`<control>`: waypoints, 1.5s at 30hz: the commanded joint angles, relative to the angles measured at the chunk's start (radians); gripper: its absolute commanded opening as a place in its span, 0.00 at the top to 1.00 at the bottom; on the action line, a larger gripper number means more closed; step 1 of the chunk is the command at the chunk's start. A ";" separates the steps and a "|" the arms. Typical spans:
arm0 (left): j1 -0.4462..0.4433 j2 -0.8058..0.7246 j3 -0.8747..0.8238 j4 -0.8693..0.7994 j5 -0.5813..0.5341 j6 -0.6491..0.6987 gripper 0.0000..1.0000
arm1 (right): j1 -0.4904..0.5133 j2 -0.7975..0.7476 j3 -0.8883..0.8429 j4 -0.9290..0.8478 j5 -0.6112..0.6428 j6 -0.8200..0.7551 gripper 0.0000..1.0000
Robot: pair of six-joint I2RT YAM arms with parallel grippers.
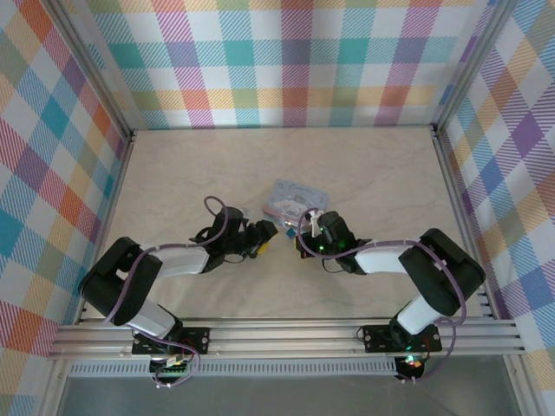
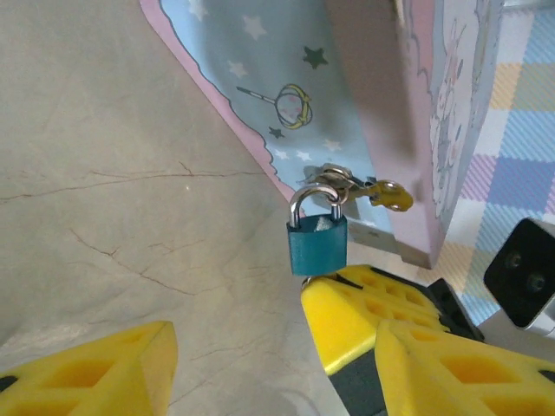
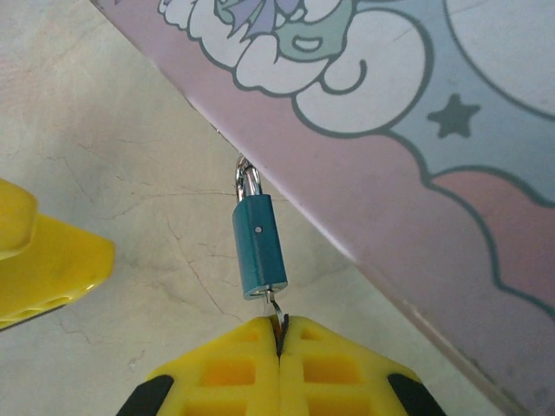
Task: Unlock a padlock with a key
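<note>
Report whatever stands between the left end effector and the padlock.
The right end effector, shut on the key at the padlock's base, sits partly in the open left end effector's path.

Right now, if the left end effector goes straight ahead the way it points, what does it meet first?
Probably the padlock, hanging just ahead, with the right end effector shut on the key under it; the tin stands behind. Depth is unclear.

robot lab cell: plaid walls (image 1: 286, 61), aluminium rail (image 1: 286, 338)
</note>
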 commanded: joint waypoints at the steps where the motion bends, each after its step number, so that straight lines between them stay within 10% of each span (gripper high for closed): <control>1: -0.004 -0.018 -0.022 0.150 -0.029 -0.078 0.40 | 0.007 -0.024 0.040 -0.074 -0.044 0.078 0.99; 45: -0.093 0.295 0.008 0.513 -0.037 -0.295 0.75 | 0.007 -0.029 0.116 -0.104 -0.131 0.408 0.98</control>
